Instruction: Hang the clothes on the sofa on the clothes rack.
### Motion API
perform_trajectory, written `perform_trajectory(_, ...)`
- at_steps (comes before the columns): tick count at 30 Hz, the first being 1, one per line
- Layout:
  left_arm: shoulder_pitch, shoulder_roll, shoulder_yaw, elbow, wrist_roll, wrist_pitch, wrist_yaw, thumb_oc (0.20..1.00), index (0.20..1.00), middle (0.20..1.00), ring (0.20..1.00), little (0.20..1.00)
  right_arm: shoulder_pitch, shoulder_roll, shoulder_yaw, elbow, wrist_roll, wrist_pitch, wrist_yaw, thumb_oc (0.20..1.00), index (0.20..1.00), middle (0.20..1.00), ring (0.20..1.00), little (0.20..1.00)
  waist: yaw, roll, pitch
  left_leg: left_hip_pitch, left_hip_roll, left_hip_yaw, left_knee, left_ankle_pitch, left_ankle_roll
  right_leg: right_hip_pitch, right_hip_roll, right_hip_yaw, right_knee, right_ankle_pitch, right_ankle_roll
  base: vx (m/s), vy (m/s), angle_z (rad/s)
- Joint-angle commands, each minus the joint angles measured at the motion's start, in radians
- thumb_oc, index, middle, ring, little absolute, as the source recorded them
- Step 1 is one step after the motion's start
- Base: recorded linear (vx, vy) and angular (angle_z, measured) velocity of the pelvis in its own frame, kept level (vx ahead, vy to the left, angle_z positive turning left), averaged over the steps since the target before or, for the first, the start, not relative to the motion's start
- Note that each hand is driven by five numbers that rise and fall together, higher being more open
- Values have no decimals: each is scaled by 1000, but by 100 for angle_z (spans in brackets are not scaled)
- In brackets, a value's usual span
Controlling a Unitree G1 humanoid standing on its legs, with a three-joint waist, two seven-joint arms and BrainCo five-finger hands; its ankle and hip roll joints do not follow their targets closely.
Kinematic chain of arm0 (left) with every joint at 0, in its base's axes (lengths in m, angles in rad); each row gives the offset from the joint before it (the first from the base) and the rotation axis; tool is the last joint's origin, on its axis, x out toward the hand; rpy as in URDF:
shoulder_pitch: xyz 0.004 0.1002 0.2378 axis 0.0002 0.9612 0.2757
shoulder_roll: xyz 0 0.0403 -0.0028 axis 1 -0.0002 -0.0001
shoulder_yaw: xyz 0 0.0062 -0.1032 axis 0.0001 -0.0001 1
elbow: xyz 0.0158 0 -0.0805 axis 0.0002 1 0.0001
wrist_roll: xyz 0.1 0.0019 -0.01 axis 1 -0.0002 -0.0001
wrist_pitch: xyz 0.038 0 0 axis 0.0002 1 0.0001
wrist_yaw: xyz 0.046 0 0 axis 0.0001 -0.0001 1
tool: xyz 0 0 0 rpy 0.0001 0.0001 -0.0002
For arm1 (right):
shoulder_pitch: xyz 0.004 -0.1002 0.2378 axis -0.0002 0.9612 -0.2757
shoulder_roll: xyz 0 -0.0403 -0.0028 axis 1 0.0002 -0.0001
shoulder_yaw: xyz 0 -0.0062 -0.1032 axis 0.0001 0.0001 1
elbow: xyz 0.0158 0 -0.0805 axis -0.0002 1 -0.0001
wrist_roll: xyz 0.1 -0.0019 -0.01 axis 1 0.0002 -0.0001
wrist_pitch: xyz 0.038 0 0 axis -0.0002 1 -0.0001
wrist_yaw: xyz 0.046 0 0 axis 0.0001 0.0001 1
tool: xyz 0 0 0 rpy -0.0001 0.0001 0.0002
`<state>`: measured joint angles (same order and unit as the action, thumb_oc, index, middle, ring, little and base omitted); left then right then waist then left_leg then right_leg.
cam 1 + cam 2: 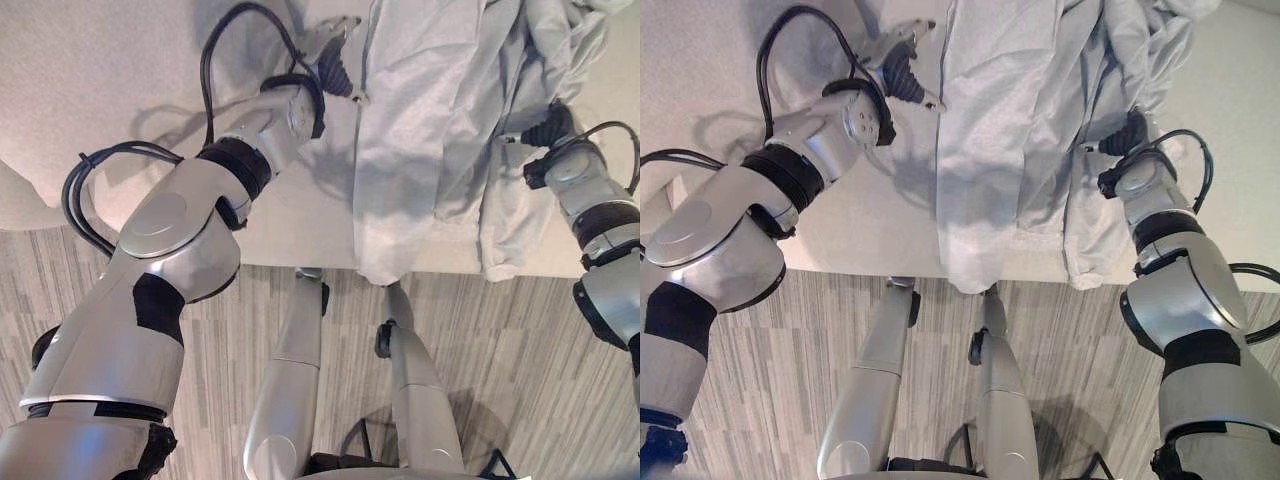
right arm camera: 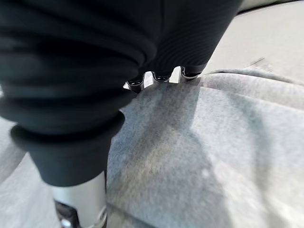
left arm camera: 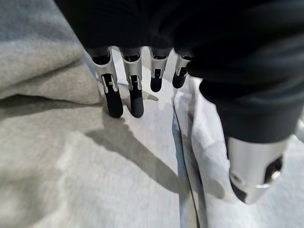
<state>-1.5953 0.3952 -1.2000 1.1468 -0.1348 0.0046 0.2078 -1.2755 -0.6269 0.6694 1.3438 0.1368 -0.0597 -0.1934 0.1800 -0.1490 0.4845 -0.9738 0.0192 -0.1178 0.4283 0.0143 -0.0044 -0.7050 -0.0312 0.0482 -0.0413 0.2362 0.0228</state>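
A light grey garment [image 1: 420, 130] lies crumpled on the sofa seat [image 1: 100, 80], its lower part hanging over the front edge. My left hand [image 1: 330, 50] is at the garment's left edge. It is open, and its straight fingers [image 3: 114, 102] point down at the seat just beside the cloth's hem [image 3: 204, 142]; the thumb [image 3: 251, 175] hovers over the cloth. My right hand [image 1: 548, 128] is pressed against the garment's right side. In the right wrist view its dark cover [image 2: 95, 57] sits over the grey cloth [image 2: 213, 156], and the fingers show just below the cover's edge, at the cloth.
The sofa's front edge [image 1: 300, 262] runs across the middle of the eye views. Below it is grey striped flooring [image 1: 500, 380]. Bare seat spreads to the left of the garment.
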Motion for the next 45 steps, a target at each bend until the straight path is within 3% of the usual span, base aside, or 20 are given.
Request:
perform_trajectory(1,-21,-58,-22,84,38,-1,-18,1000,1000,1000,1000,1000,78,-23,18,24,-21,22,45,1000,1000,1000,1000,1000,22,112,35,330,114,-149,-516,97,-98,141,-74,22,-46,-74,10,-17,-34,-5)
perform_trajectory(7,45,-63,-5,51,56,0,-25,1000,1000,1000,1000,1000,107,-12,34,24,-41,27,53,1000,1000,1000,1000,1000,29,144,35,350,108,-142,-516,98,-79,172,-66,23,-46,-74,9,-14,-91,-5)
perform_trajectory(9,87,-76,16,28,59,-2,-31,1000,1000,1000,1000,1000,126,0,29,23,-49,30,57,1000,1000,1000,1000,1000,29,171,35,356,105,-139,-516,100,-64,187,-57,29,-46,-72,10,-18,-116,4)
perform_trajectory(14,95,-94,35,19,46,-6,-28,1000,1000,1000,1000,1000,137,14,15,8,-42,26,59,1000,1000,1000,1000,1000,22,178,35,348,113,-139,-516,102,-62,176,-48,28,-46,-72,8,-27,-52,3)
perform_trajectory(34,32,-123,43,142,9,-5,3,1000,1000,1000,1000,1000,193,79,0,23,-101,27,43,1000,1000,1000,1000,1000,-14,127,35,300,132,-145,-516,112,-88,125,-60,22,-46,-70,6,2,-12,2)
perform_trajectory(45,36,-107,44,160,-16,-9,4,1000,1000,1000,1000,1000,337,142,-113,-32,-86,24,50,1000,1000,1000,1000,1000,-26,101,35,295,139,-143,-516,100,-94,111,-56,30,-46,-68,3,0,0,0)
